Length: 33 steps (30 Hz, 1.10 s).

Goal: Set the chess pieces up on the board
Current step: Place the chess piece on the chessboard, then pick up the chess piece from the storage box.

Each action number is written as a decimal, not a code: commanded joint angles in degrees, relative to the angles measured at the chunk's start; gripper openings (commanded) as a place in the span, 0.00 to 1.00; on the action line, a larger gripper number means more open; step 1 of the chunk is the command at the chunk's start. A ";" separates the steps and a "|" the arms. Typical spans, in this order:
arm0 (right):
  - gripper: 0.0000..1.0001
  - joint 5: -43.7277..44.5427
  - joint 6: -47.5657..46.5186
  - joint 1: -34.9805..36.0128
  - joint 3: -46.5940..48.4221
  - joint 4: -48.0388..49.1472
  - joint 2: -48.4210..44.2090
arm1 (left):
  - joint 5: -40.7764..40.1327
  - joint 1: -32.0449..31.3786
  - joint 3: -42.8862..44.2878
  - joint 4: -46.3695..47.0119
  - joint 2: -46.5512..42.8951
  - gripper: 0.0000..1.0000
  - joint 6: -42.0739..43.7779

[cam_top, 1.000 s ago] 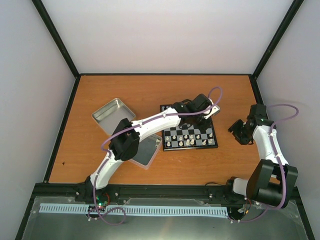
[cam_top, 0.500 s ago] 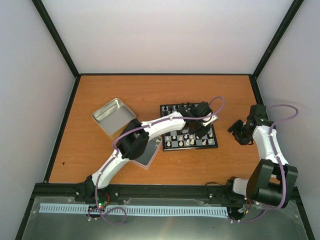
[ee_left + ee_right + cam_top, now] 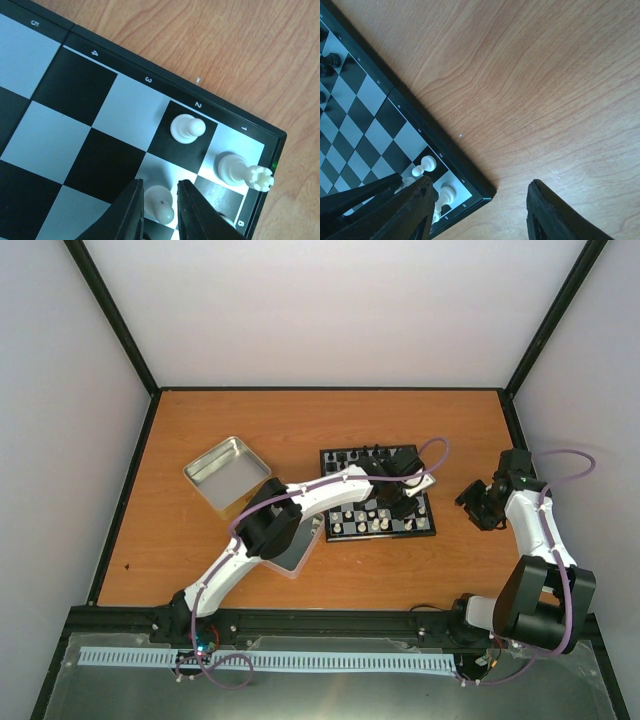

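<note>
The board (image 3: 345, 502) lies mid-table, with cream chess pieces (image 3: 362, 525) in its near rows. My left gripper (image 3: 398, 502) is low over its near right corner. In the left wrist view the left gripper (image 3: 159, 183) is slightly open around a cream pawn (image 3: 161, 202) standing on a pale square. The left finger is at its base and a thin gap shows at the right finger. A second pawn (image 3: 186, 129) and a rook (image 3: 232, 168) stand nearby. My right gripper (image 3: 480, 502) is wide open and empty beside the board, over its corner and bare wood (image 3: 479, 183).
Black pieces (image 3: 365, 452) line the board's far row. A silver tin (image 3: 228, 472) lies left of the board. A second tin half (image 3: 295, 550) lies partly under my left arm. Black frame rails edge the table.
My left gripper moved from the board's far right side toward its near right corner and came down. The right arm has not moved.
</note>
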 commanded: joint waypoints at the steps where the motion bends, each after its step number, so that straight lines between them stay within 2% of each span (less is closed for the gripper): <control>1: 0.51 -0.30 0.29 -0.34 0.50 -0.14 0.13 | 1.61 -0.58 3.62 -1.12 -0.47 0.23 0.28; 6: 0.51 -1.02 0.20 -0.33 0.63 -0.18 0.00 | 1.28 0.50 6.80 -1.43 -3.00 0.31 -1.66; 12: 0.52 -2.91 -1.56 -0.23 2.48 -0.90 -0.04 | -0.77 3.93 5.34 -3.27 -8.99 0.37 -4.59; 14: 0.52 -3.17 -2.78 0.57 4.48 -1.66 -0.05 | -3.39 5.02 0.54 -3.51 -13.51 0.38 -5.70; 18: 0.54 -2.21 -2.85 5.59 9.31 -2.56 -0.25 | -7.99 7.33 -15.90 -1.46 -28.18 0.43 -8.98; 23: 0.55 5.80 -0.07 18.72 17.13 -4.40 1.05 | -13.00 10.41 -36.83 0.00 -45.10 0.51 -13.52; 28: 0.56 12.47 2.39 32.85 24.18 -4.44 6.47 | -9.66 15.38 -50.70 0.35 -57.29 0.58 -16.93; 33: 0.56 15.25 -2.14 47.02 32.54 -4.80 15.85 | -5.70 17.36 -61.50 3.85 -63.70 0.58 -17.22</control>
